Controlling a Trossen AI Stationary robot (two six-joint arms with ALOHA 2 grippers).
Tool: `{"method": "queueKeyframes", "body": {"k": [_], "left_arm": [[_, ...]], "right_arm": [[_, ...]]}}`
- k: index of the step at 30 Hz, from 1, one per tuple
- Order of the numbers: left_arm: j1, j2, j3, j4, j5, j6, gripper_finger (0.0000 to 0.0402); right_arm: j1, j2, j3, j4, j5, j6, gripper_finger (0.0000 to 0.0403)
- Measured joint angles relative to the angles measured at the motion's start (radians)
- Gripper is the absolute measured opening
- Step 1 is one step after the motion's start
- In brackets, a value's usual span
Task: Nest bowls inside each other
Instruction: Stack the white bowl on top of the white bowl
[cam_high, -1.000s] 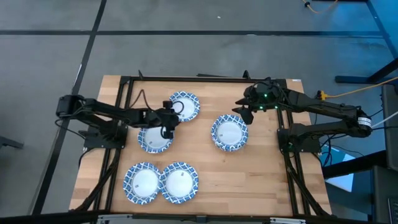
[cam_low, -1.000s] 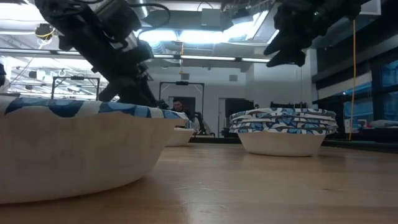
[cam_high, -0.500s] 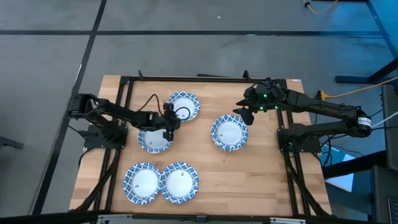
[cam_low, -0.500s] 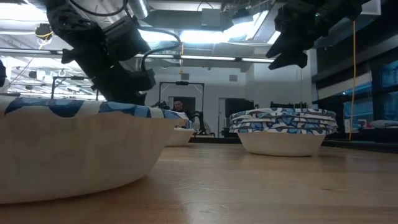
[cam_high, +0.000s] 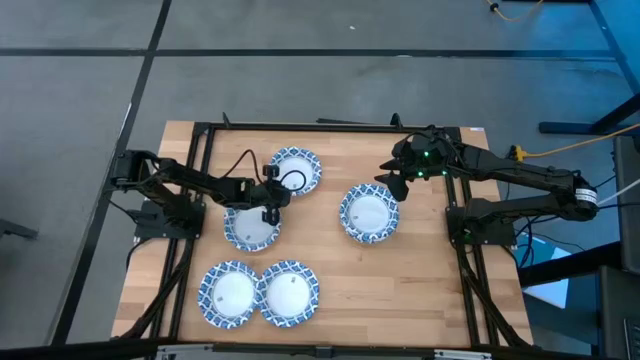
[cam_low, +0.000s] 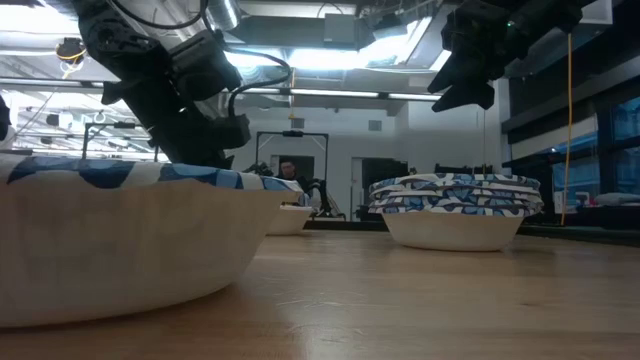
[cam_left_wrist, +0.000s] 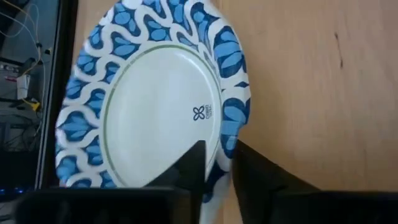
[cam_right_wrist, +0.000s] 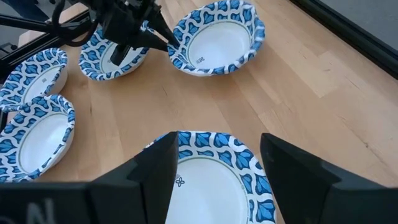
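Several blue-and-white patterned bowls stand on the wooden table. A single bowl (cam_high: 300, 168) rests on its base at the far left. My left gripper (cam_high: 274, 197) is at this bowl's near-left rim and shut on it. A stack of nested bowls (cam_high: 368, 213) stands right of centre. My right gripper (cam_high: 392, 187) hangs open above the stack's far rim and touches nothing. Another single bowl (cam_high: 248, 228) sits just nearer than my left gripper. Two more bowls (cam_high: 230, 293) (cam_high: 290, 293) sit side by side at the near edge. My left gripper has the far left bowl's rim (cam_left_wrist: 225, 148) between its two fingers, on the bowl's near-left side. One finger (cam_left_wrist: 193, 171) stands inside the bowl, the other (cam_left_wrist: 252, 177) outside over the wood. The fingers slant down from the table's left. The bowl rests on the table.
Black frame bars (cam_high: 205, 150) run along the table's left, far and right sides. Bare wood (cam_high: 400, 290) lies at the near right. The big bowl (cam_low: 110, 240) close to the low camera hides much of the table's left. A person (cam_low: 289, 172) shows far back in the room.
My left gripper has come down and a little toward the table's right, onto the far left bowl's near-left rim. The single bowl just nearer than my left gripper has shifted slightly toward the table's near right; the other bowls stand where they were.
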Motion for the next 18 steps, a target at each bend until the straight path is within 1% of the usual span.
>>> {"method": "queueKeyframes", "body": {"k": [3,5,10,14,16,18], "left_arm": [[0.0,0.0,0.0,0.0,0.001,-0.001,0.0022],[0.0,0.0,0.001,0.0,0.001,-0.02,0.0007],[0.003,-0.005,0.04,-0.002,0.002,-0.049,0.0006],[0.003,-0.014,0.104,-0.006,0.006,-0.048,0.0004],[0.003,-0.023,0.142,-0.014,0.024,-0.045,0.0003],[0.003,-0.037,0.175,-0.024,0.065,-0.045,0.0002]], "right_arm": [[0.0,0.0,0.0,0.0,0.0,0.006,0.0228],[0.0,0.0,0.0,0.0,0.0,0.02,0.0228],[0.0,-0.01,0.0,0.047,0.0,0.022,0.0228],[-0.003,-0.048,0.0,0.075,0.006,0.012,0.0228],[-0.011,-0.085,0.0,0.085,0.022,0.01,0.0228],[-0.019,-0.126,0.0,0.082,0.04,0.003,0.0228]]}}
